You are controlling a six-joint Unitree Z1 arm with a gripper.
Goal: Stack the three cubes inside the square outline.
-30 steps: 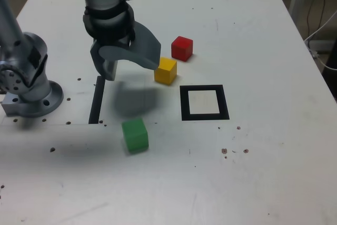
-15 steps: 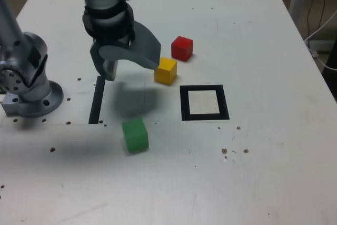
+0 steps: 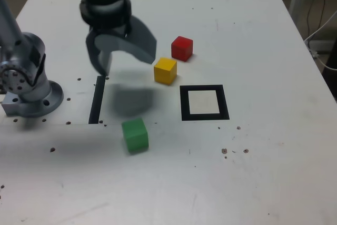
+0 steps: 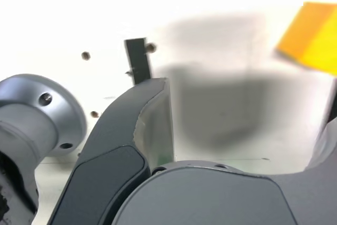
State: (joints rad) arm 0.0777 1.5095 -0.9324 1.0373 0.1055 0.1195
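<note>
Stack not started: zero cubes inside the outline, all three to be moved.

Exterior view, left to right:

- Arm base at the left side, bolted-looking round foot on the white tabletop. Just beyond it, straight black strip, flat; not the target.
- Fingers raised over the tabletop, spread wide, nothing between them. Slightly blurred, so the arm is probably moving. Soft shadow below.
- Green cube sits alone, nearest the camera of the three, plain matte green, lighter top face, turned a little off the outline's axes.
- Yellow cube farther back, orange-yellow, two tones between faces. Wrist view has it cut off at the edge, outside the fingers' span.
- Red cube farthest back, just right of and behind yellow. Deep red, sharp edges. Corners close; can't tell whether they touch.
- Square outline right of green and yellow, thick black border, bare white centre, a bit wider than one cube. Lies flat.

Left to do: one cube into the white centre, second on top, third on that. Cubes look equal in size, solid-coloured, flat-faced, so they should stack fine if each lands square. Yellow and red sit tight; a wide finger could nudge the neighbour.
</note>
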